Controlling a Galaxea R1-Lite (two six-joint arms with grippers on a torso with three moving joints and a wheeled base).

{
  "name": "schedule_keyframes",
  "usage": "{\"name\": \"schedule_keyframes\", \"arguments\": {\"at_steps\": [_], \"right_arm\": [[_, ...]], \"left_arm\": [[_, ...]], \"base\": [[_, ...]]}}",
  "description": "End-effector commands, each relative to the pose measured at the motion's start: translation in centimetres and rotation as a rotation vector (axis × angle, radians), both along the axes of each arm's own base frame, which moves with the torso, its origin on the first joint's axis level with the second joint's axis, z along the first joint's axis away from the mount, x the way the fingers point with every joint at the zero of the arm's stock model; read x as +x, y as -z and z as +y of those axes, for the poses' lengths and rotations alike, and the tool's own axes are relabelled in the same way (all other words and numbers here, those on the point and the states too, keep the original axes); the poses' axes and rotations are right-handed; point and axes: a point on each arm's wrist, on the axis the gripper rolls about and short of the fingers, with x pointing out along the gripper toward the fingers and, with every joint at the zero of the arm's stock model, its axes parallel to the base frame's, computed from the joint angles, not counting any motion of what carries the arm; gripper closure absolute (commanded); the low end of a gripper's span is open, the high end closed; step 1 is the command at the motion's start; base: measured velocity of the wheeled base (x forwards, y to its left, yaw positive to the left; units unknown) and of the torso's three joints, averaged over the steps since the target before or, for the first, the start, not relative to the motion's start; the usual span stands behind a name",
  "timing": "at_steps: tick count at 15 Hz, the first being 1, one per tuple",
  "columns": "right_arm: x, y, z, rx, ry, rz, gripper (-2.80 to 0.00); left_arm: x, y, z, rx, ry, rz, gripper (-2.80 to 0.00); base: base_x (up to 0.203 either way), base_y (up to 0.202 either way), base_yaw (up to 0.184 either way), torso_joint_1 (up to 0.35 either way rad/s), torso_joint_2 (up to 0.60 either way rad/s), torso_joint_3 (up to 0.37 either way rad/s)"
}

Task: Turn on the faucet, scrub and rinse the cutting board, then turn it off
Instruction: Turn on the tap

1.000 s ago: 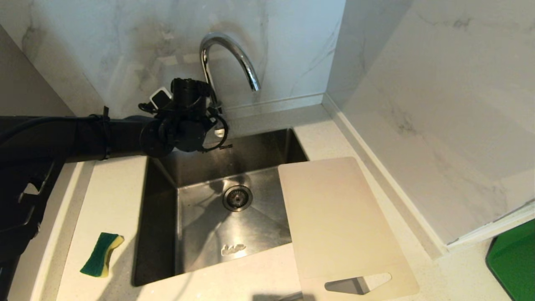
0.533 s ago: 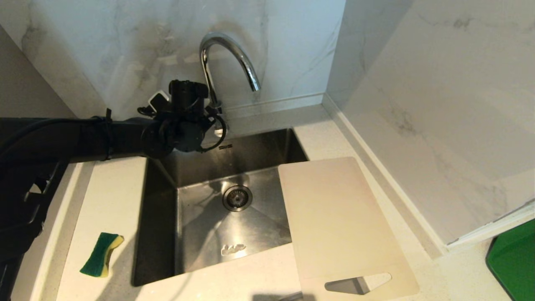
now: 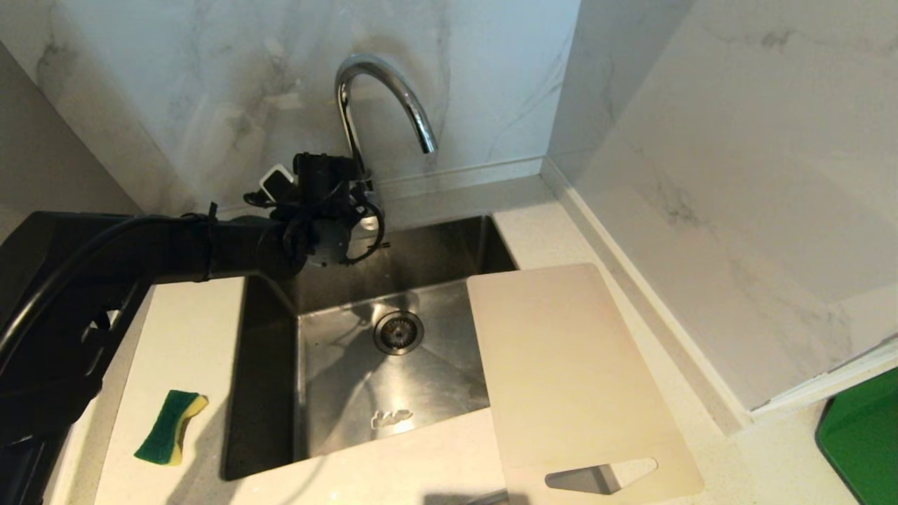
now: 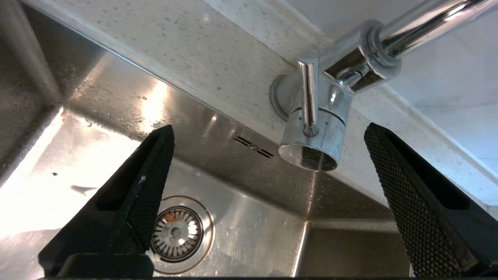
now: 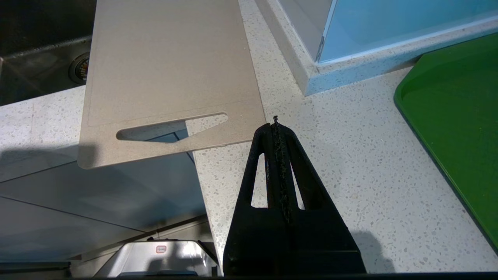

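Observation:
The chrome faucet (image 3: 382,91) arches over the back of the sink, with no water coming from its spout. My left gripper (image 4: 268,130) is open wide in front of the faucet base (image 4: 328,116). The thin lever (image 4: 307,93) stands between the fingers, a little beyond their tips and untouched. The beige cutting board (image 3: 568,372) lies flat over the sink's right edge and the counter, its handle cut-out at the near end. My right gripper (image 5: 275,122) hangs shut and empty above the counter beside that end of the board (image 5: 167,70).
A green-and-yellow sponge (image 3: 170,426) lies on the counter left of the steel sink (image 3: 337,393), whose drain (image 3: 398,332) is in the middle. Marble walls close the back and right. A green tray (image 3: 863,442) sits at the far right.
My left arm has reached a little further in, carrying the open gripper slightly right and down toward the faucet base. Board, sponge and right gripper have not moved.

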Motion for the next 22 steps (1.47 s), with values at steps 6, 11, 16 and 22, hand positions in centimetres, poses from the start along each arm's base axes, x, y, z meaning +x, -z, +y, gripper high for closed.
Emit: {"name": "schedule_keyframes", "arguments": {"at_steps": [6, 11, 16, 22], "right_arm": [[0.0, 0.0, 0.0, 0.0, 0.0, 0.001, 0.0], [0.0, 0.0, 0.0, 0.0, 0.0, 0.001, 0.0], [0.0, 0.0, 0.0, 0.0, 0.0, 0.001, 0.0], [0.0, 0.0, 0.0, 0.0, 0.0, 0.002, 0.0]], "left_arm": [[1.3, 1.5, 0.6, 0.024, -0.008, -0.001, -2.8], [1.6, 1.9, 0.6, 0.029, -0.002, 0.007, -2.8], [2.2, 2.1, 1.8, 0.03, -0.027, 0.01, -2.8], [2.3, 2.2, 2.0, 0.027, -0.02, 0.009, -2.8]], "base": [[0.0, 0.0, 0.0, 0.0, 0.0, 0.0], [0.0, 0.0, 0.0, 0.0, 0.0, 0.0], [0.0, 0.0, 0.0, 0.0, 0.0, 0.0], [0.0, 0.0, 0.0, 0.0, 0.0, 0.0]]}}
